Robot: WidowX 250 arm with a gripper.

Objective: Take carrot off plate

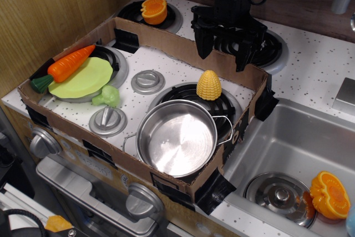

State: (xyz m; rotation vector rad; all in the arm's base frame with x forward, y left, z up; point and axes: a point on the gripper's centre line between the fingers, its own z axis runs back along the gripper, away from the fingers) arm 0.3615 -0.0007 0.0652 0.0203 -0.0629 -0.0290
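Note:
The carrot [67, 66] is bright orange with a dark green stem end. It lies tilted across the far left edge of the lime-green plate [83, 79], stem end pointing to the front left and overhanging the rim. The plate rests on the left front burner inside the cardboard frame. My gripper [223, 48] hangs over the back edge of the cardboard frame, well to the right of the carrot and above it. Its black fingers [203, 41] point down, spread apart, with nothing between them.
A steel pot [177, 137] stands at the front with a yellow corn cob [209, 85] behind it. A green broccoli toy [106, 96] lies beside the plate. Silver discs [147, 81] sit between. Orange citrus halves lie on the back burner [153, 10] and in the sink [329, 193].

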